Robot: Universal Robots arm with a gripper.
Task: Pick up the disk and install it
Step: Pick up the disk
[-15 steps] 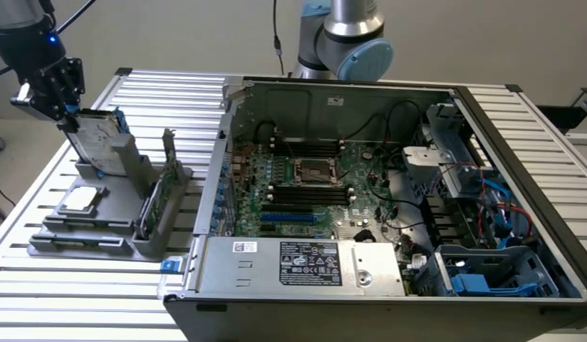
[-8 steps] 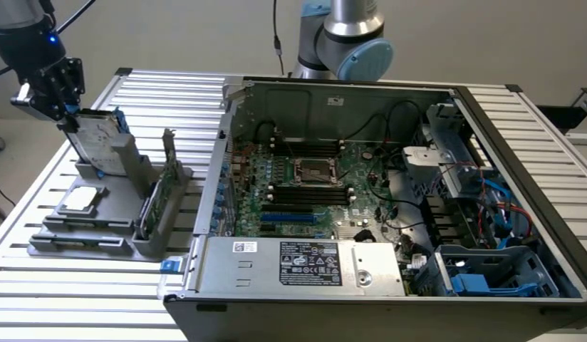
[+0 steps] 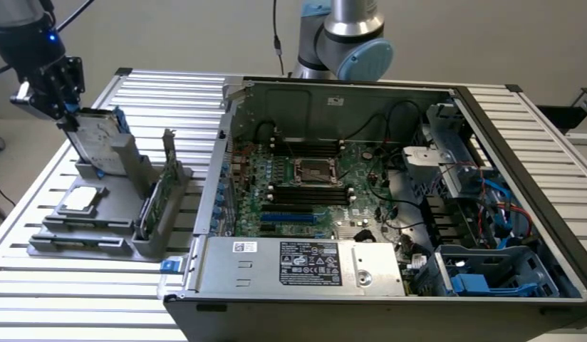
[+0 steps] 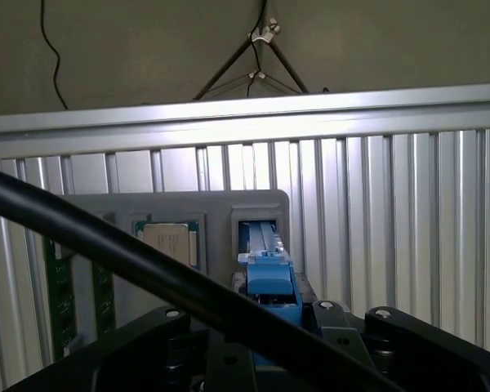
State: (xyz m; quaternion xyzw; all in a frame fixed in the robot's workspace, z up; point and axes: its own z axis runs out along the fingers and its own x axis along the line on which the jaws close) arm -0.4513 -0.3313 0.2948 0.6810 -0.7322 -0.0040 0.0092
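**Slatted alu table: gripper at disk, disk in holder**

Alu slat table (image 3: 521,128) carries an open PC chassis (image 3: 332,96) lying on its side. Mobo (image 3: 313,185) faces up, PSU (image 3: 293,263) sits along the near edge, and blue drive cage (image 3: 484,281) is in the corner at the exterior view's right. Arm base (image 3: 346,43) sits behind the chassis.

Grey parts holder (image 3: 113,235) is on the table just beside the chassis, on the exterior view's left. Contents:
- Disk (image 3: 96,139) stands on edge in the rear slot, leaning a bit. Silver face is visible, w/ blue carrier along its edge.
- CPU chip (image 3: 82,201) lies flat in a pocket, in front of the disk.
- Thin card (image 3: 167,153) stands upright in the slot nearest the chassis.

Gripper (image 3: 68,120) is right at the disk's top edge, coming in from above. In the wrist view the blue carrier runs straight into the middle of the gripper body, and a black cable (image 4: 147,261) crosses in front.

Grip state: it is clamped on the disk. The disk's lower end sits down in the holder slot, well apart from the drive cage.
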